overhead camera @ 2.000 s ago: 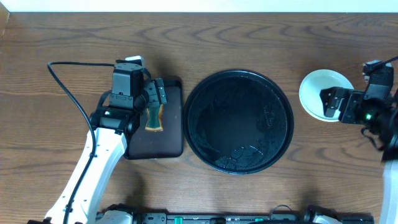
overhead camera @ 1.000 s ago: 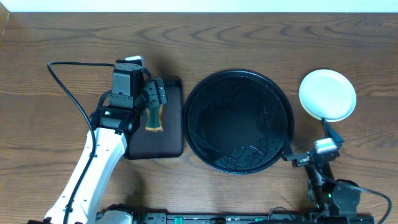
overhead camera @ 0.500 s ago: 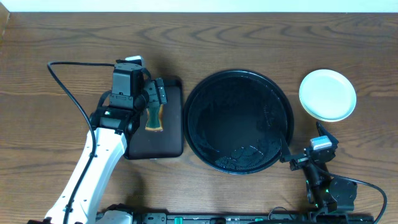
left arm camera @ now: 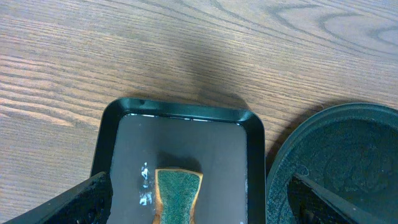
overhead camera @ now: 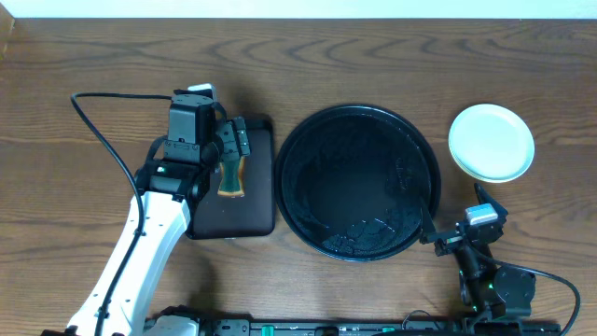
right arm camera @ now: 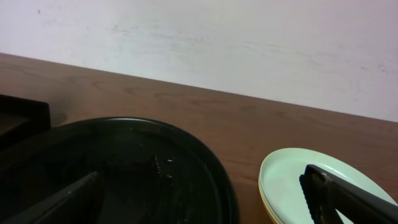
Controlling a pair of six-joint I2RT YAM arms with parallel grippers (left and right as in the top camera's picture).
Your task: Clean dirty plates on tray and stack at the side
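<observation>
The plates lie stacked on the table right of the tray, a pale mint-white one on top. In the right wrist view the plates show a pale yellow edge at the bottom. The round black tray holds no plate, only wet streaks; it also shows in the left wrist view and the right wrist view. My left gripper is open over a green-and-yellow sponge. My right gripper is open and empty, near the table's front edge.
The sponge lies on a small black rectangular tray left of the round tray. A black cable loops over the table at the left. A white wall runs behind the table's far edge.
My right arm has drawn back from beside the plate stack to the table's front edge and has been still for the last half second. The left arm has not moved.
</observation>
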